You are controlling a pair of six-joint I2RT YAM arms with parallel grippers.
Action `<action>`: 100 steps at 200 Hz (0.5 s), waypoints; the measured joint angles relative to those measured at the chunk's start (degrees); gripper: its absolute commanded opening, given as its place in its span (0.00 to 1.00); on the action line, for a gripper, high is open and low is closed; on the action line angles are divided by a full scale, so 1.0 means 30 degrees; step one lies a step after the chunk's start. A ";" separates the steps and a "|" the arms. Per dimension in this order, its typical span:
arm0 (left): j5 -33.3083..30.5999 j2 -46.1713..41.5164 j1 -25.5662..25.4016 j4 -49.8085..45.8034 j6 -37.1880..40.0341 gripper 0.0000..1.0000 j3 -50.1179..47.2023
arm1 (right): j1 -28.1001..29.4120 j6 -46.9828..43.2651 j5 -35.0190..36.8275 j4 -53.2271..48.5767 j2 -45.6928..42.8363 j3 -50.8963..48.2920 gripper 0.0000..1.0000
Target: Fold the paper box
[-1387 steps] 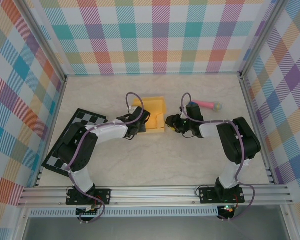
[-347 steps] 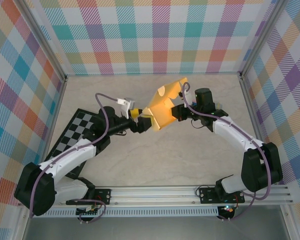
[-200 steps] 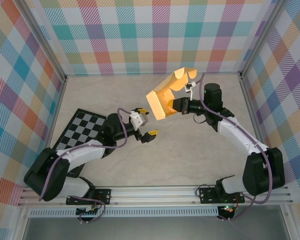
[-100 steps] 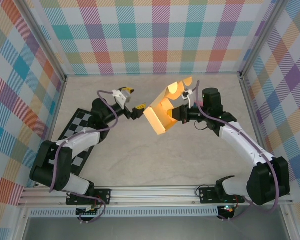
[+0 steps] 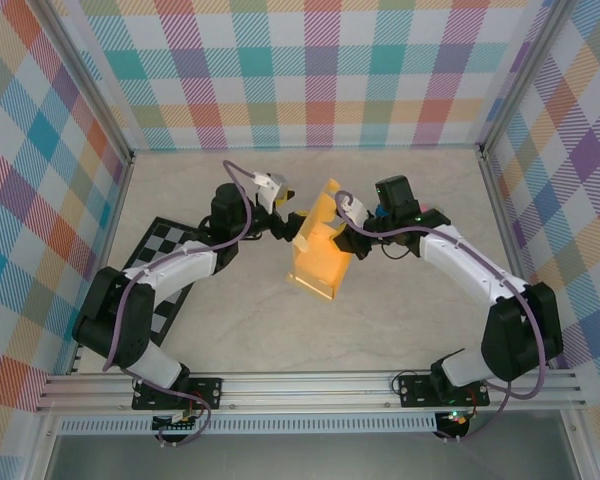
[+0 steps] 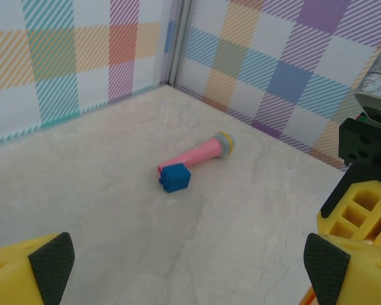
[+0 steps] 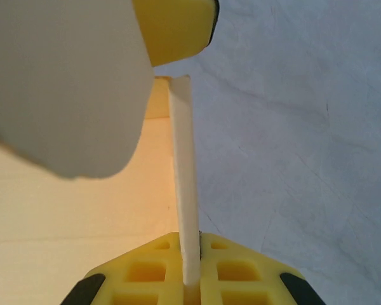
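The right gripper (image 5: 352, 238) is clamped on the right-hand edge of the paper box (image 5: 318, 252); in the right wrist view the thin card is seen edge-on, pinched between the yellow fingers (image 7: 241, 267). The box is carried near the middle of the table (image 5: 230, 330); whether its near end touches the surface cannot be told. Its long axis runs from far to near, slanted slightly leftward at the near end. The left gripper (image 5: 290, 212) is held with its jaws wide apart and nothing between them; the box lies just beside it, to its right, at the card's far-left corner. The coming fold is judged to turn on that corner being taken between the spread jaws; the left arm is free and near enough. Beyond, a pink stick (image 6: 193, 157) lies with a blue block (image 6: 175, 177) at its end. Compared with half a second ago, the box has been lowered and swung toward the near side; the left gripper has been brought in from apart to just beside it.
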 measured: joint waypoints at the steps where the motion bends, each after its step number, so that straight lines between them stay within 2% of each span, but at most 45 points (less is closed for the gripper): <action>1: -0.0015 0.0015 -0.0007 -0.0044 0.0000 0.95 0.0000 | 0.0007 -0.0022 0.0000 -0.0015 0.0029 0.0000 0.00; 53: -0.0364 0.0503 -0.0240 -0.0678 -0.0299 0.95 0.0007 | 0.0146 -0.0408 0.0605 -0.0138 0.0583 0.0015 0.00; 100: -0.1545 0.1588 -0.0372 -0.0583 -0.0546 0.97 0.0007 | 0.0211 -0.0678 0.2084 -0.0182 0.1290 -0.0080 0.00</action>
